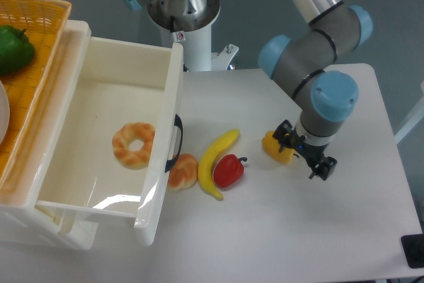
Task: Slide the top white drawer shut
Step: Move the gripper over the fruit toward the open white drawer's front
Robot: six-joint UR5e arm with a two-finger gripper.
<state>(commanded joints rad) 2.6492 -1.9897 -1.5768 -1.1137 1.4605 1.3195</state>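
The top white drawer (106, 101) stands pulled far out of the cream cabinet at the left. Its front panel (164, 164) carries a black curved handle (177, 142). A ring-shaped pastry (134, 144) lies inside the drawer. My gripper (303, 150) hangs at the right of the table, far from the handle. It is open, with nothing between its fingers, and its near finger overlaps the right edge of a yellow pepper (275, 147).
A bread roll (183, 170) lies against the drawer front under the handle, with a banana (217, 157) and a red pepper (229, 170) beside it. On the cabinet top is an orange basket (40, 38) holding a green pepper (13, 48). The arm's base (189, 14) stands behind.
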